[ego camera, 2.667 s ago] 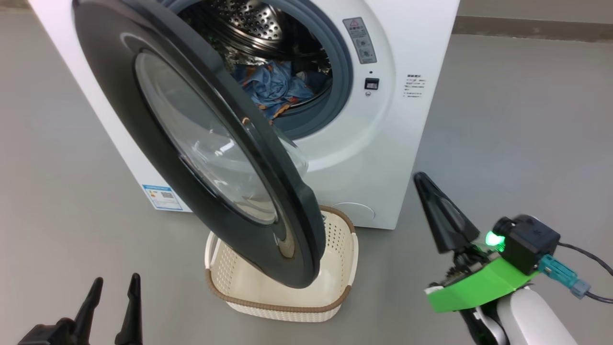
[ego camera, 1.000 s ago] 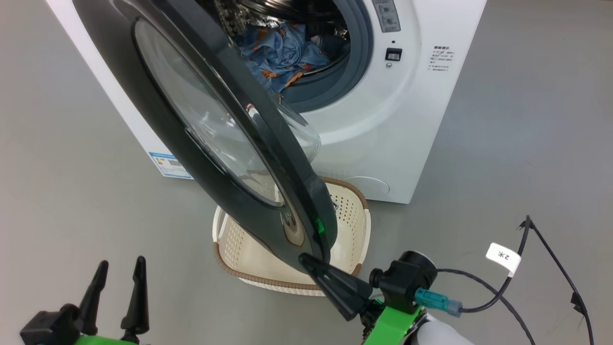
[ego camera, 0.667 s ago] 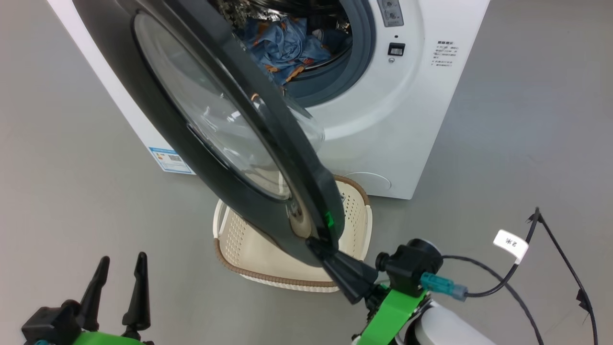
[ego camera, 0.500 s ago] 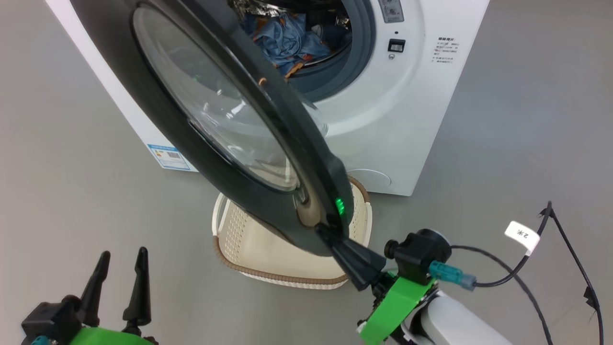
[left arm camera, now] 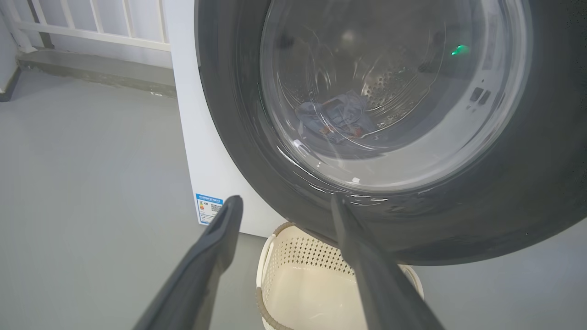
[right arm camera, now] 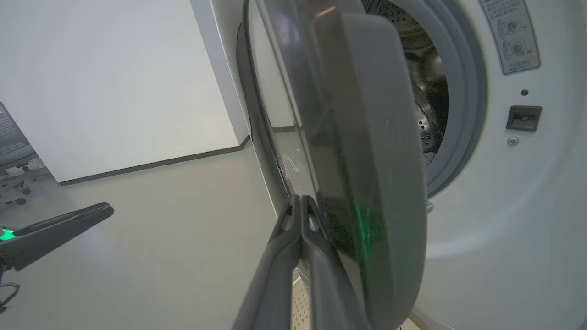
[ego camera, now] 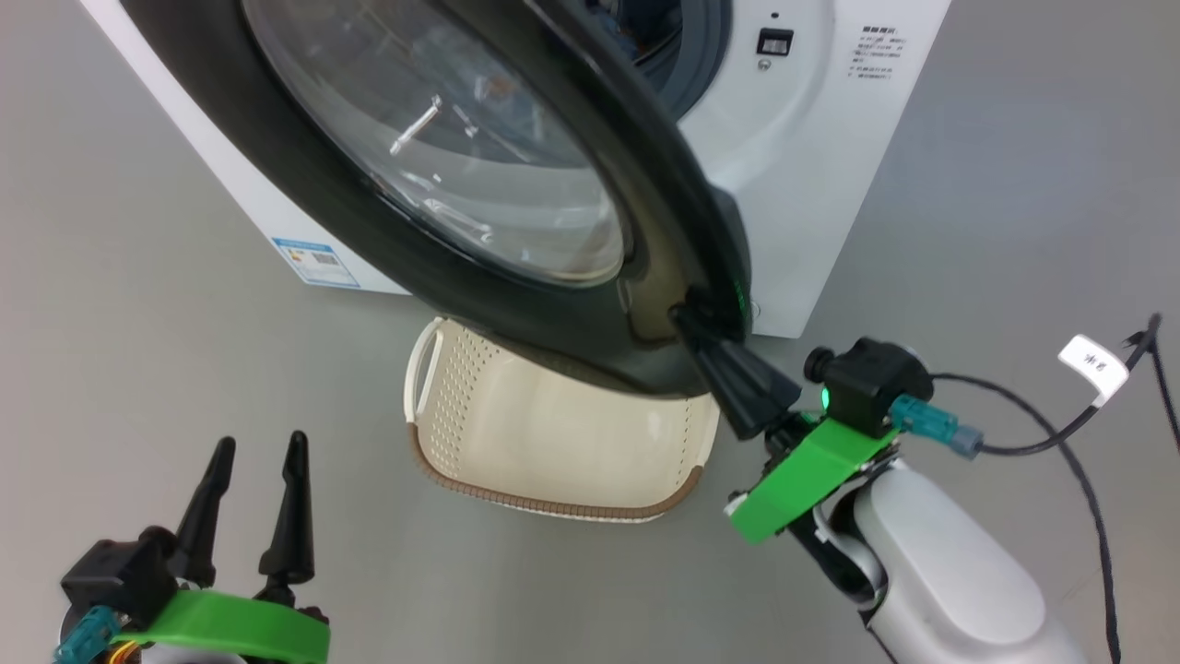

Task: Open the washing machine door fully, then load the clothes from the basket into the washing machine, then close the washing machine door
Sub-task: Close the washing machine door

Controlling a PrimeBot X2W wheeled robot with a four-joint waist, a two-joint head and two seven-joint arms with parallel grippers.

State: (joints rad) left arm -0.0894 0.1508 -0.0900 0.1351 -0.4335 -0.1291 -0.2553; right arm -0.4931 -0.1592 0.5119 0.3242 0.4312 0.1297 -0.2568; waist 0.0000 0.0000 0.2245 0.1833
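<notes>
- Head view: you see the large, round, glossy black washing machine door (ego camera: 442,138), clear glass bowl at its centre, swung nearer to the big white front-loading washing machine (ego camera: 811,184) than half a second ago. It now covers most of the opening that lay bare then. Note that the camera has shifted too.
- Your right gripper (ego camera: 691,323) has its two dark fingers pressed together, tips touching the door's free edge as before. It sits higher in the view, having followed the door.
- Your left gripper (ego camera: 260,447) has its fingers spread apart, low left above the grey floor (ego camera: 138,323), well apart from the door; unchanged.
- The small cream-white perforated plastic basket (ego camera: 452,387) with a brown rim stands on the floor before the machine, partly beneath the door's lower edge, where it stood earlier.
- Left wrist view: the light blue clothes (left arm camera: 337,117) with orange-brown print lie inside the machine, seen through the door glass.
- Right wrist view: the closed fingers lie against the door's edge. A gap shows between the door and the grey-blue rubber ring (right arm camera: 472,91) around the steel drum (right arm camera: 429,105), so the door is not yet shut.
</notes>
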